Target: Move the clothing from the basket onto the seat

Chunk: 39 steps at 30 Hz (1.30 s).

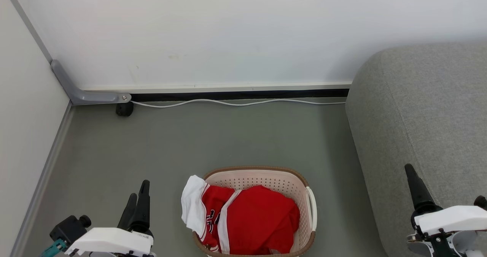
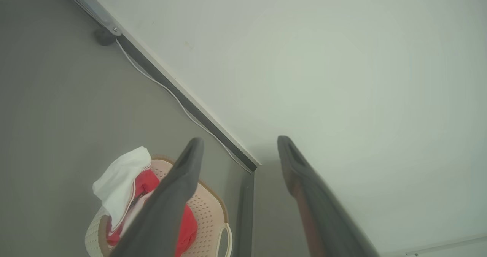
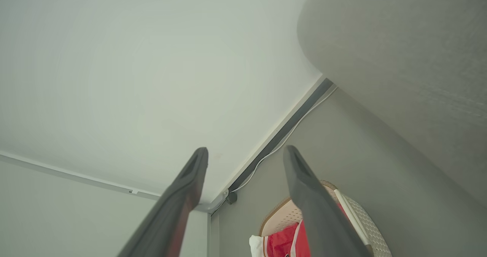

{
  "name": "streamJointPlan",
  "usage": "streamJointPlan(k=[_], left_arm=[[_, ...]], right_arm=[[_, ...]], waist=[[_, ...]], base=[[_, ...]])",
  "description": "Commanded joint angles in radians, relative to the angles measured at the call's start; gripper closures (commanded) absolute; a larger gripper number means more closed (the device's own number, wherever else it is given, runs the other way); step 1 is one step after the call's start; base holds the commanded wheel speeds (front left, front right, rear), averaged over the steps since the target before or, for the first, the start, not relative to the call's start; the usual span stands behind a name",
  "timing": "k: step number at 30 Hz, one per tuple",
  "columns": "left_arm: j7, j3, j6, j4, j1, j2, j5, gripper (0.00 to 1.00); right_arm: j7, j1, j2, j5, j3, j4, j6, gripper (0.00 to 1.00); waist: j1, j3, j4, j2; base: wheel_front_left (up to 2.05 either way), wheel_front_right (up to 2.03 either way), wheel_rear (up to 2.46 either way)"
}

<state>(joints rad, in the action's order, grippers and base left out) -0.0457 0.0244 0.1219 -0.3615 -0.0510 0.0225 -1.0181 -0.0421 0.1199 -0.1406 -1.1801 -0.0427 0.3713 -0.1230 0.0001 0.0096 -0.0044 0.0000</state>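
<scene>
The basket [image 1: 262, 172] stands on the floor at the bottom middle of the head view, with the clothing inside it. A plain red garment [image 1: 262, 219] lies on top. The red-and-white jersey [image 1: 207, 211] sits to its left, and its white part [image 1: 193, 202] hangs over the left rim. The seat [image 1: 426, 116], a grey sofa, rises just right of the basket. My left gripper [image 1: 139, 188] hovers open and empty left of the basket, above the floor. My right gripper [image 3: 245, 150] is open and empty over the sofa's front edge, one finger [image 1: 416, 188] pointing up.
A white cable [image 1: 236, 103] runs along the base of the back wall. A black caster [image 1: 124, 108] under a grey bracket [image 1: 87, 96] sits in the left corner, where a pale partition [image 1: 26, 127] closes the left side. Grey floor [image 1: 228, 139] stretches between basket and wall.
</scene>
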Motion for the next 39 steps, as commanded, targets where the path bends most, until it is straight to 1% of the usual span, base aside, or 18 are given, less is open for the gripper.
streamJointPlan(k=[1,7,12,29,39], left_arm=[[-0.012,-0.007,0.004,0.021,-0.065,0.014,0.035,0.0],[-0.03,0.009,-0.002,0.009,-0.078,0.015,0.136,0.0],[-0.047,0.024,-0.018,0.001,-0.092,0.017,0.225,0.0],[-0.094,0.061,-0.064,-0.023,-0.124,0.02,0.451,0.0],[-0.123,0.07,-0.091,-0.031,-0.138,0.022,0.581,0.0]], right_arm=[[-0.016,0.051,-0.027,0.028,-0.012,-0.02,-0.005,0.0],[-0.033,0.065,-0.041,0.132,-0.027,-0.009,-0.005,0.0],[-0.051,0.077,-0.05,0.202,-0.036,-0.011,-0.005,0.0],[-0.098,0.112,-0.084,0.429,-0.069,0.016,-0.006,0.0],[-0.127,0.138,-0.11,0.542,-0.126,0.048,-0.006,0.0]], waist=[[-0.0001,0.0,0.0,0.0],[-0.0001,0.002,0.0,0.0],[-0.0001,0.005,0.0,0.0],[-0.0001,0.012,0.003,0.0],[-0.0001,0.012,0.003,0.0]], base=[[0.0,0.0,0.0],[0.0,0.0,0.0],[0.0,0.0,0.0],[0.0,0.0,0.0],[0.0,0.0,0.0]])
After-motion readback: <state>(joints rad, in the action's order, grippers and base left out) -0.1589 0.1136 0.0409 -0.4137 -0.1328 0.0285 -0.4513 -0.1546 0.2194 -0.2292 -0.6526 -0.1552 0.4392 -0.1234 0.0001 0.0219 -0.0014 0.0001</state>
